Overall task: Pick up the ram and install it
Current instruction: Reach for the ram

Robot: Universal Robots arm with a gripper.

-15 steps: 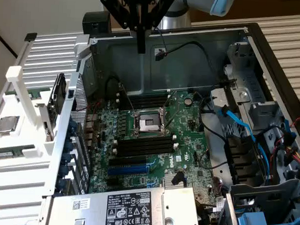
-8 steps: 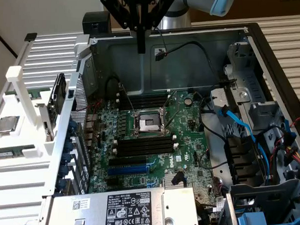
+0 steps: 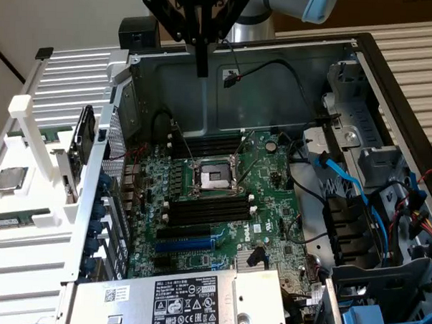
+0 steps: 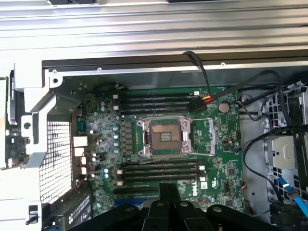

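The gripper (image 3: 201, 67) hung above the open computer case (image 3: 277, 71), claw pinched together, well clear of the motherboard (image 3: 271, 207) and its black memory slots (image 3: 207, 208)

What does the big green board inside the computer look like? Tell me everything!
The motherboard is a dark-green circuit board lying flat on the floor of the open grey metal case. A square, silver-framed processor socket sits near its middle, with long black slots with white end clips on two sides of it. A blue slot lies near them, and small parts dot the board.
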